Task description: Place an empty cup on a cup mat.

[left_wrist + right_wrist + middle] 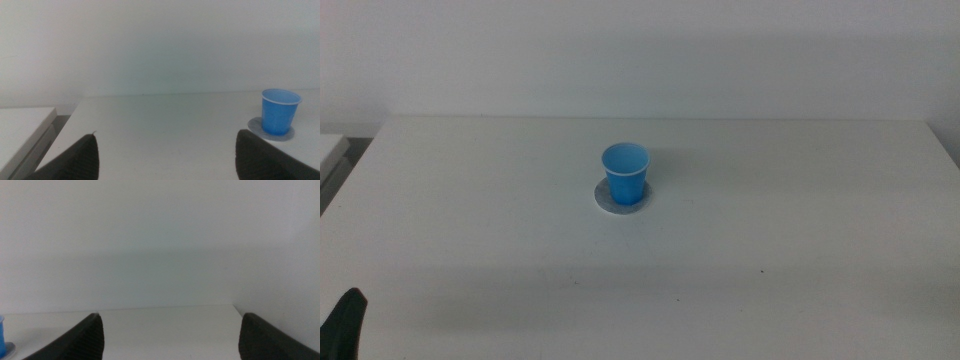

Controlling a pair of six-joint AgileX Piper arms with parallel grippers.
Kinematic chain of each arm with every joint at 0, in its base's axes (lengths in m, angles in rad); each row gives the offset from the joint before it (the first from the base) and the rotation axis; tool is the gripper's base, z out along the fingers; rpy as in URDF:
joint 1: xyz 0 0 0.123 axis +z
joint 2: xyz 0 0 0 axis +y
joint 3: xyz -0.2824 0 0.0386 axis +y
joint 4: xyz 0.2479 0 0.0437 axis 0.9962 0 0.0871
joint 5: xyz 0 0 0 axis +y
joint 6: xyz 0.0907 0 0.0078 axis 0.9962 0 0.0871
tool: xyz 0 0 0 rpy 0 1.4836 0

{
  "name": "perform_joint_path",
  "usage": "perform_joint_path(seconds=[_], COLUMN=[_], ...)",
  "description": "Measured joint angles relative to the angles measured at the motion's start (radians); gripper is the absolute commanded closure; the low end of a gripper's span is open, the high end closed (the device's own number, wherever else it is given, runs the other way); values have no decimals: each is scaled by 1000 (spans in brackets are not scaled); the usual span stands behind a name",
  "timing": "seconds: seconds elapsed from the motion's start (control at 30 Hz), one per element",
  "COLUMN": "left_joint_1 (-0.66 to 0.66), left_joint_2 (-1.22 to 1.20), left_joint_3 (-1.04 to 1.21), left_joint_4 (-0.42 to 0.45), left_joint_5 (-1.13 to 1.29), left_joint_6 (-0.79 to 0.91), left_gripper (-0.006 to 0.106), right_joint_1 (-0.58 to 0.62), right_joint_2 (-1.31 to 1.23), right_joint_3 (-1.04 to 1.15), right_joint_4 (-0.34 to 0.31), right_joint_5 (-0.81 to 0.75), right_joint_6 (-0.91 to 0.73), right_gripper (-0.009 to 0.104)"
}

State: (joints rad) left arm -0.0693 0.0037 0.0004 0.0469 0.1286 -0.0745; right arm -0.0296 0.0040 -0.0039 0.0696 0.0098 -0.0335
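The blue cup (625, 172) stands upright on the round grey cup mat (610, 200) near the middle of the white table. It looks empty inside. The left wrist view shows the cup (279, 111) on the mat (255, 125) some way off. The right wrist view shows only a sliver of the cup (2, 335) and mat (10, 349) at the picture's edge. My left gripper (167, 160) is open and empty, back at the table's near left corner (345, 322). My right gripper (170, 340) is open and empty, out of the middle view.
The white table (770, 230) ends at a far edge against a pale wall. A lower white surface (20, 120) lies beyond the table's left edge.
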Motion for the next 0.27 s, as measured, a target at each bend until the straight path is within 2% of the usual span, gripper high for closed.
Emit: perform_joint_path(seconds=[0.27], left_joint_1=[0], left_joint_2=[0], left_joint_3=[0], left_joint_4=[0], left_joint_5=[0], left_joint_6=[0], left_gripper=[7], right_joint_1=[0], right_joint_2=[0], right_joint_3=[0], right_joint_4=[0], right_joint_5=[29], right_joint_6=[2], right_gripper=[16])
